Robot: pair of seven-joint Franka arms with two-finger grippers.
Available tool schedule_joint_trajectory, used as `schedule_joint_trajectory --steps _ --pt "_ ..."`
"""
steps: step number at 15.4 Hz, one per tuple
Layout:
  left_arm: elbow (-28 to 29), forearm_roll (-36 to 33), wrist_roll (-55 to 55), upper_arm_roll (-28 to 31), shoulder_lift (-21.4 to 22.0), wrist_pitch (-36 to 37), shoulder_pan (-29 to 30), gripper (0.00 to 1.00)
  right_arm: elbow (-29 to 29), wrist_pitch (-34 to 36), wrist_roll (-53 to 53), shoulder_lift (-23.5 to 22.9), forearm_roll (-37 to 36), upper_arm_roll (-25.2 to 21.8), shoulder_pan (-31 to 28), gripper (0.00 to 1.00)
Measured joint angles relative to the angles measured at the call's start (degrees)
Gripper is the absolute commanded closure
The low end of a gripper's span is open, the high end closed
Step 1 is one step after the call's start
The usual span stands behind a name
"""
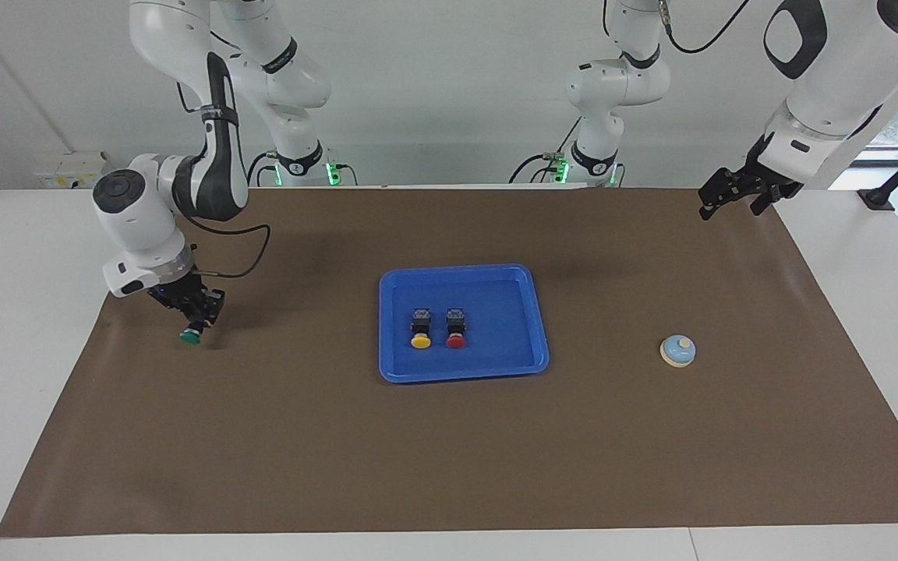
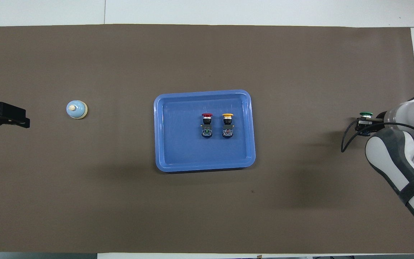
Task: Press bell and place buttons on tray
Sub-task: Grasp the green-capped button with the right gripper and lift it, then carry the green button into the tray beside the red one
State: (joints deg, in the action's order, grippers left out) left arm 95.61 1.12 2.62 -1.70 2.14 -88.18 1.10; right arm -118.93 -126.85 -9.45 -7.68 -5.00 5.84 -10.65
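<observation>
Two buttons lie side by side in the blue tray [image 1: 523, 280], yellow [image 1: 420, 329] toward the right arm's end and red [image 1: 455, 328] next to it, both on their sides with caps pointing away from the robots and black bodies toward them. Wide bare brown mat [image 1: 449, 452] surrounds the tray on every side, and the mat's edges stop short of the white table [image 1: 12, 351]. At the right arm's end, the right gripper [image 1: 193, 321] is clenched on the green button [image 1: 190, 336], cap pointing away from the robots, lifted just off the mat near its edge. The bell [image 1: 677, 350], pale blue dome with cream knob and rim, sits alone on the mat toward the left arm's end. The left gripper [image 1: 718, 199] waits released over the mat's short edge on its own side. Lettering on the right arm's black band is too small to read
</observation>
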Motion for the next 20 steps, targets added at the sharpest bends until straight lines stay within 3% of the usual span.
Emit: schedule_joint_trajectory --steps 3,8,13,16,20 --pt "0.0 0.0 0.0 0.0 0.0 0.0 0.0 0.00 6.0 5.8 -9.6 -0.1 0.8 0.3 8.6 1.00" --pt "0.0 0.0 0.0 0.0 0.0 0.0 0.0 0.00 12.1 7.4 -22.4 -1.5 5.6 0.4 23.4 1.00" --pt "0.0 0.0 0.0 0.0 0.0 0.0 0.0 0.00 18.7 8.2 -25.5 -4.5 10.5 0.4 32.6 1.00" --pt "0.0 0.0 0.0 0.0 0.0 0.0 0.0 0.00 23.7 8.9 -27.6 -9.0 10.7 0.3 36.8 1.00" --pt "0.0 0.0 0.0 0.0 0.0 0.0 0.0 0.00 29.2 6.8 -29.7 -18.3 9.9 0.2 43.4 1.00"
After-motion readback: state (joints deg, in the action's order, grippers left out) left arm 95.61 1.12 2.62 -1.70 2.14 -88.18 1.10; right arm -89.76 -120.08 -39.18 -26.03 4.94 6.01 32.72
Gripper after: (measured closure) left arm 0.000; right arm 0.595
